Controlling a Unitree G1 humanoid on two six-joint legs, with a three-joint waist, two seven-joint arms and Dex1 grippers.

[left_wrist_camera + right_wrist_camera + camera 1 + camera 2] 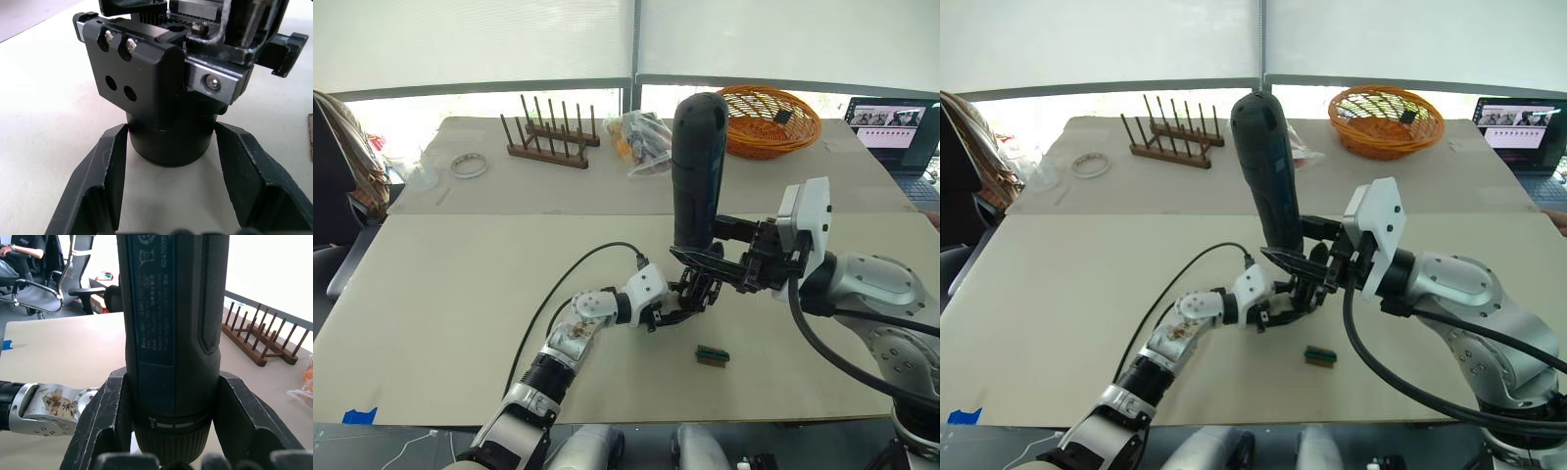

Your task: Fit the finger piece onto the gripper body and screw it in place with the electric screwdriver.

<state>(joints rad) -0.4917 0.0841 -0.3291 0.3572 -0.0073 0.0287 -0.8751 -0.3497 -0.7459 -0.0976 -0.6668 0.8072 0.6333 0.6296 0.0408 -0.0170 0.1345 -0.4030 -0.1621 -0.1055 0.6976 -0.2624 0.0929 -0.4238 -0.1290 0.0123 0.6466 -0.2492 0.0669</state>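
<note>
My right gripper [710, 259] is shut on the electric screwdriver [697, 166], a thick black tool held upright with its tip pointing down, near the table's middle. In the right wrist view its barrel [171, 333] fills the gap between my fingers. Directly under the tip is the gripper body [166, 98], a black assembly with a round base, screws and a toothed rack on top. My left gripper [171, 142] is shut on that round base, one finger on each side. I cannot tell the finger piece apart from the body.
A small green block [712, 354] lies on the table just in front of the grippers. At the far edge stand a wooden peg rack [548, 137], a plastic bag [644, 137], an orange basket [769, 117] and a tape roll [468, 164]. A laptop [896, 127] sits far right.
</note>
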